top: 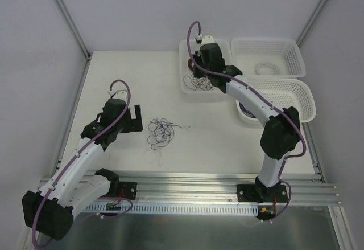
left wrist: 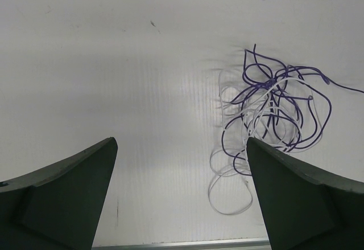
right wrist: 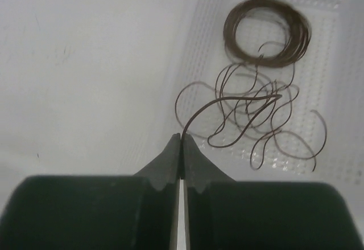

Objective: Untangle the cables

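Observation:
The cables [top: 162, 130] lie as a loose tangle of thin purple and white strands on the table; they also show in the left wrist view [left wrist: 278, 102]. My left gripper [top: 137, 119] is open and empty [left wrist: 181, 144], just left of the tangle, its right finger [left wrist: 296, 193] beside the white loops. My right gripper [right wrist: 181, 136] is shut on a thin brown wire [right wrist: 250, 110], whose loose strands lie in the back white basket [top: 185, 48]. A neat brown coil [right wrist: 267, 31] lies further in that basket.
Two more white baskets stand at the right: the back one [top: 296, 53] holds a white coil [top: 264, 68], the nearer one [top: 304, 93] a purple wound coil [top: 247, 110]. An aluminium rail [top: 187, 181] runs along the near edge.

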